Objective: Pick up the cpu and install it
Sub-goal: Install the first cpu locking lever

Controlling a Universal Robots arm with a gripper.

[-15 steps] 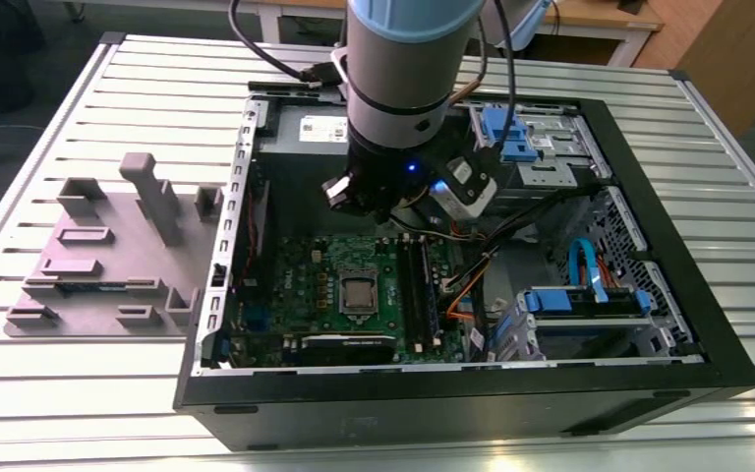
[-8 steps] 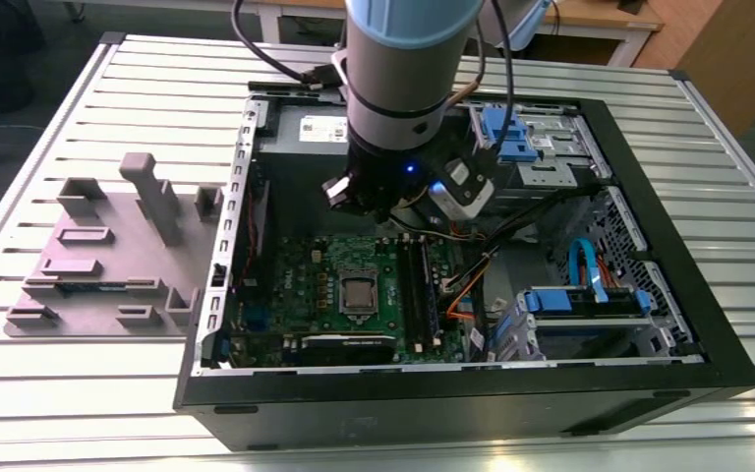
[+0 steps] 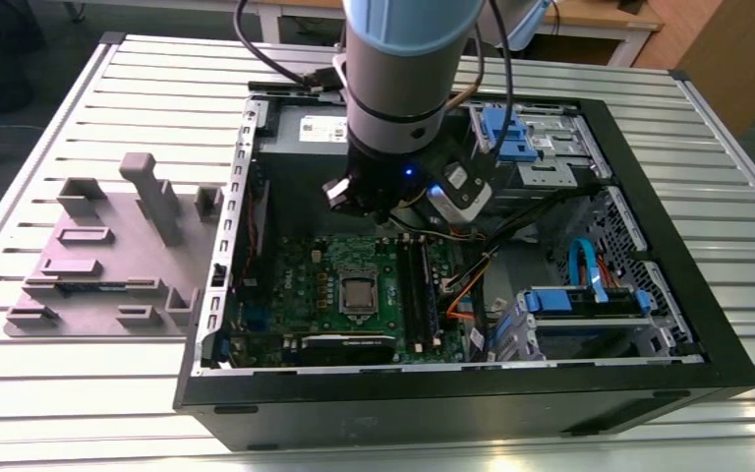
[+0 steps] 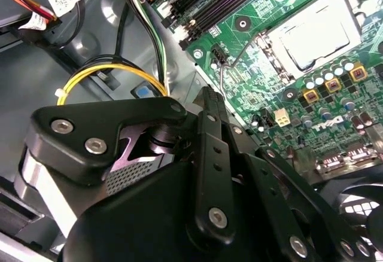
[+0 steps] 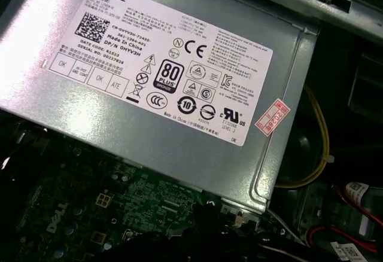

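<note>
The cpu [image 3: 357, 292] is a small silvery square lying flat in its socket in the middle of the green board [image 3: 302, 295], inside the open computer case. In the second wrist view the cpu [image 4: 310, 34] has the metal socket frame around it. My gripper [image 3: 384, 208] hangs from the arm above the board's far edge, close to the big grey box with a white label [image 5: 161, 94], and stands apart from the cpu. The second wrist view looks past the gripper [image 4: 206, 97] and its black linkage toward the board [image 4: 263, 88].
The black case walls [image 3: 456, 393] ring the work area. Blue drive brackets [image 3: 588, 300] and loose cables [image 4: 108, 73] sit on the exterior view's right of the board. Memory slots [image 3: 417, 280] run beside the socket. A grey parts fixture [image 3: 102, 256] stands on the slatted table at the exterior view's left.
</note>
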